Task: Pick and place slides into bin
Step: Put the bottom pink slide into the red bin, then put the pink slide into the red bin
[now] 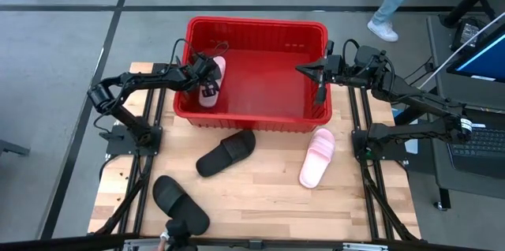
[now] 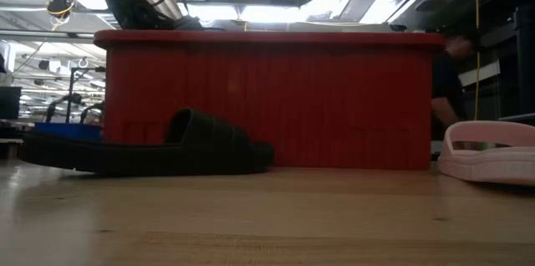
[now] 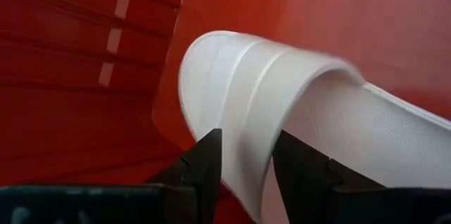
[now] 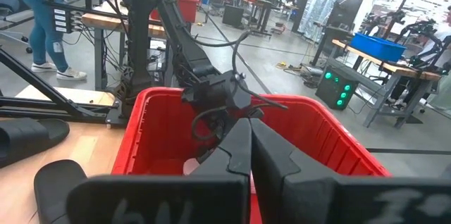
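Left claw (image 1: 207, 77) hangs inside the red bin (image 1: 256, 26), at its left end, with a pale pink slide (image 1: 211, 84) between its fingers. The fingers stand a little apart on the strap, so the grip looks like it is taking hold, not letting go. I think this is the grip step for this slide. Next the claw should close on the strap; the bin's left wall is just beside it.

Right claw (image 1: 304, 68) is closed and empty, over the bin's right end.

Three slides wait on the bench (image 1: 260, 196): a black slide (image 1: 226, 152) just in front of the bin, a pink slide (image 1: 317, 157) to its right, and another black slide (image 1: 180, 200) near the front left edge. Open bench lies around them, so there is room to reach.
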Robot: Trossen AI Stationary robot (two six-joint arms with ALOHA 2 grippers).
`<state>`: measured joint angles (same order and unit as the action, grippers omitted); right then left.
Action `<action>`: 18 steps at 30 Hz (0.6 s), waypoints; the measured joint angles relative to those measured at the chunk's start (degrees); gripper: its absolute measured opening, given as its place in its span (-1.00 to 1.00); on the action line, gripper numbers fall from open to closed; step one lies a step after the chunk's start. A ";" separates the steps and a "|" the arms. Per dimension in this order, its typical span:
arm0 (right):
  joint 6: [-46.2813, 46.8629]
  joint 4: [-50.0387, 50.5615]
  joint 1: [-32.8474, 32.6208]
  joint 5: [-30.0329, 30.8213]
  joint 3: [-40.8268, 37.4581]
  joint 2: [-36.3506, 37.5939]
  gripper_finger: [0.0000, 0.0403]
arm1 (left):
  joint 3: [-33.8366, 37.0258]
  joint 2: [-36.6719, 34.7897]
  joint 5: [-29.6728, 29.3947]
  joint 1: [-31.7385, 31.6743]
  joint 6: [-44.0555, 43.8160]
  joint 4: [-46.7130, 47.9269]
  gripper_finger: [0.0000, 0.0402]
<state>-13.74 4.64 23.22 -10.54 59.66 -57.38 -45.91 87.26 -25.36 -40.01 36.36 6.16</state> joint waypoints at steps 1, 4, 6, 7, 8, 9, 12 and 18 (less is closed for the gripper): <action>0.00 0.00 0.00 -0.01 0.00 -0.01 -0.96 | 0.00 0.00 0.02 0.00 0.02 -0.05 -0.40; 0.00 0.00 0.00 -0.01 0.00 0.00 -0.96 | 0.00 -0.02 0.00 0.00 -0.04 -0.83 -0.41; 0.00 0.00 0.00 -0.01 0.00 -0.01 -0.96 | -0.20 -0.04 0.00 0.21 -0.02 -1.62 -0.41; 0.00 -0.02 0.00 -0.01 0.00 0.01 -0.96 | -0.63 -0.04 -0.02 0.31 -0.02 -1.61 -0.41; 0.00 -0.01 0.00 0.00 0.00 0.01 -0.96 | -1.17 -0.06 -0.04 0.47 -0.04 -1.63 -0.40; 0.00 -0.02 0.00 -0.01 0.00 -0.01 -0.96 | -1.79 -0.09 -0.06 0.55 -0.04 -1.66 -0.40; 0.00 -0.02 0.00 -0.01 0.00 -0.01 -0.96 | -4.38 -0.39 -0.13 0.92 0.53 -1.90 -0.40; 1.28 0.01 0.00 -0.01 0.00 -0.01 -0.96 | -8.34 -0.50 0.42 0.90 3.18 2.54 -0.42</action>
<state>-12.45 4.66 23.22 -10.55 59.66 -57.39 -54.25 86.76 -24.95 -39.11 39.54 8.70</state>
